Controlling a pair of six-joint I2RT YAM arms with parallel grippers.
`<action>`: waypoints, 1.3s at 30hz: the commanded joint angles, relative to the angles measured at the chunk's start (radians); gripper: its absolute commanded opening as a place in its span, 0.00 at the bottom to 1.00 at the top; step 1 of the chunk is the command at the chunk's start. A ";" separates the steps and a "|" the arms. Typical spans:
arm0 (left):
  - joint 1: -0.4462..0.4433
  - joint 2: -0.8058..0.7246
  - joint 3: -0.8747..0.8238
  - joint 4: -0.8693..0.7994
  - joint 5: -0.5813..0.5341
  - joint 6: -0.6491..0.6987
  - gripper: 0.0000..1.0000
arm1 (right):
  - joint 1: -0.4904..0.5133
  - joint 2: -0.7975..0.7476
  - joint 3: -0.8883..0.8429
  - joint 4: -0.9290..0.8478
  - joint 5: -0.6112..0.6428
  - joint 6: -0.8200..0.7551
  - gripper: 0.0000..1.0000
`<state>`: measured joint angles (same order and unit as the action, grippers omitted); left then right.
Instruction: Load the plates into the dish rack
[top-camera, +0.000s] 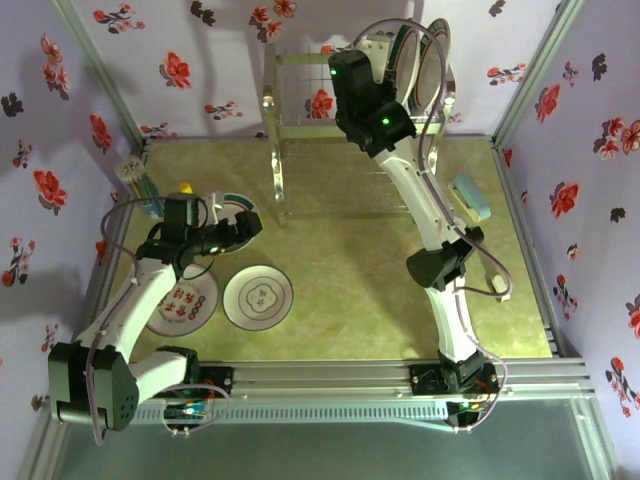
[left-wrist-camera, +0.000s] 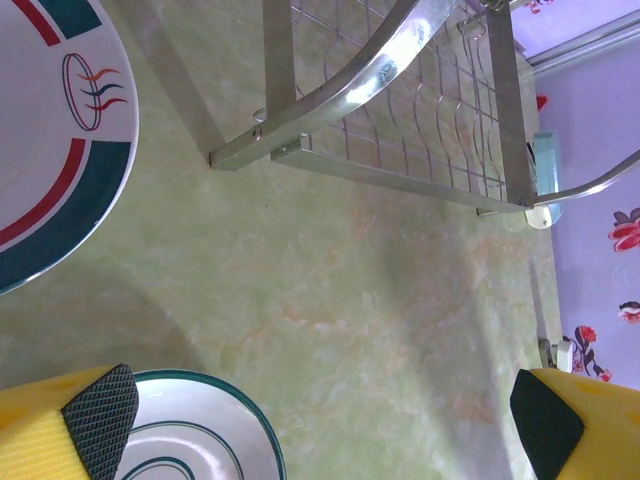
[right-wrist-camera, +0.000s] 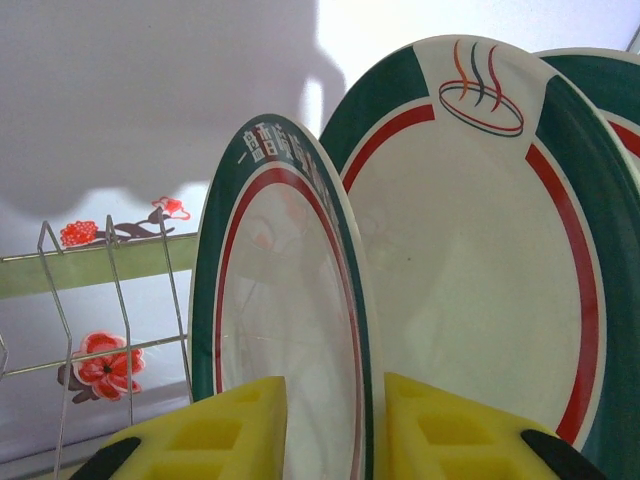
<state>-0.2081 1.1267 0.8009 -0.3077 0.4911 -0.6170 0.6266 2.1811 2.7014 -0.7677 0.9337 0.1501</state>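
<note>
**A:** Right wrist view: was the right gripper (right-wrist-camera: 335, 400) holding that banded plate (right-wrist-camera: 285, 300)?

**B:** Its fingers straddled the rim. Whether they pinched or had let go, I couldn't tell. The plate stood upright in the dish rack (right-wrist-camera: 110, 300), beside others.

**A:** And next?

**B:** Probably backing straight out without tipping it. The left gripper (left-wrist-camera: 320, 430) hung wide and empty over loose plates (top-camera: 257, 297) on the table (top-camera: 380, 300), a rack leg (left-wrist-camera: 285, 60) close.
</note>
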 joint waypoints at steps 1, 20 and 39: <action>0.009 -0.009 -0.005 0.009 0.021 0.015 0.99 | 0.011 -0.054 0.020 0.036 0.003 -0.008 0.31; 0.009 -0.057 0.004 -0.029 0.014 0.013 1.00 | 0.100 -0.207 -0.055 0.130 0.054 -0.119 0.49; 0.022 -0.122 0.158 -0.321 -0.216 0.042 1.00 | 0.120 -0.571 -0.432 -0.118 0.082 0.038 0.99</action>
<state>-0.1951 1.0405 0.8951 -0.5114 0.3717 -0.6102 0.7525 1.6703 2.3440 -0.7822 0.9798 0.1108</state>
